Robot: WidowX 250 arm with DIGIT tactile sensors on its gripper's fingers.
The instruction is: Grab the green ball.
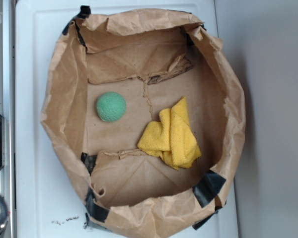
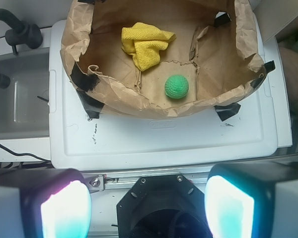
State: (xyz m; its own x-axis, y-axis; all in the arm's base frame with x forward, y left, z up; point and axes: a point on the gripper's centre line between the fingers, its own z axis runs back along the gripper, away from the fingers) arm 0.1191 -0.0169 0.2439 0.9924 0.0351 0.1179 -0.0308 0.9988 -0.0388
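The green ball (image 1: 111, 106) sits on the floor of a shallow brown paper enclosure (image 1: 64, 94), left of centre in the exterior view, and we see nothing touching it. In the wrist view the same ball (image 2: 177, 87) lies well ahead of us, beyond the near paper wall.

Near it but apart, toward the other side of the paper floor, lies a crumpled yellow cloth (image 1: 172, 136); a clear strip of paper separates the two, so we judge the cloth should not get in the way of a grasp. The paper walls are held up at the corners with black tape (image 1: 208, 187), and the whole enclosure rests on a white tabletop (image 2: 164, 144).

Our gripper (image 2: 147, 206) shows only at the bottom of the wrist view, its fingers (image 2: 64, 210) spread wide with nothing between them, hanging back from the enclosure and above the tabletop edge.

So we judge the task barely begun: the approach over the wall, the descent onto the ball and the closing all remain.
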